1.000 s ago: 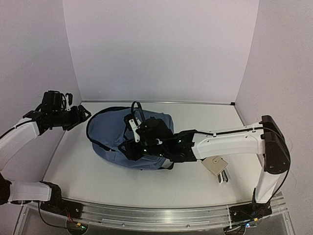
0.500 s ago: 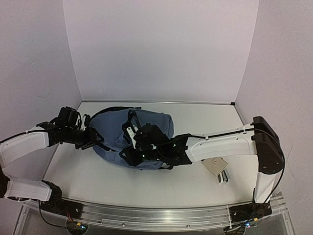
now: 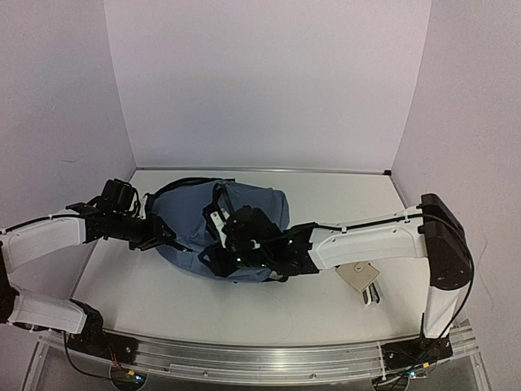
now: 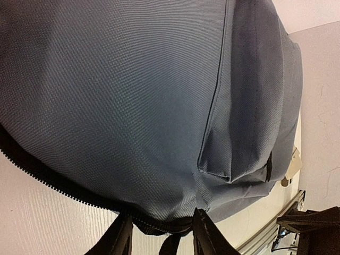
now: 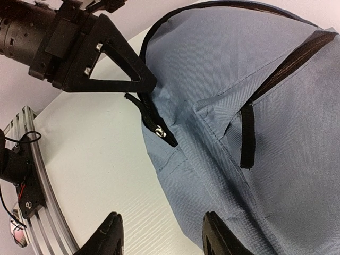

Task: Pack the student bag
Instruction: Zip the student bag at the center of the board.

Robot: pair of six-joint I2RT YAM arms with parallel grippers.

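**Item:** slate-blue backpack (image 3: 183, 213), lying flat at mid-worktop (image 3: 309, 314), between both arms.

**Left gripper** (image 4: 161, 223): appears part open around the zipped rim at the bag's left edge, though the close view crops the fingertips.

**Right gripper** (image 5: 162, 220): fingers apart, empty, hanging over the bag's lower edge near the zip pull (image 5: 162, 133).

**Handling note:** the left should hold the rim taut while the right takes the pull and draws it along the zip line, not upward.

**Markings:** none legible on the backpack or on the tan tag (image 3: 358, 275) lying near, to its right.

Slate-blue student bag (image 3: 183, 220) lies slumped (dark zippers).
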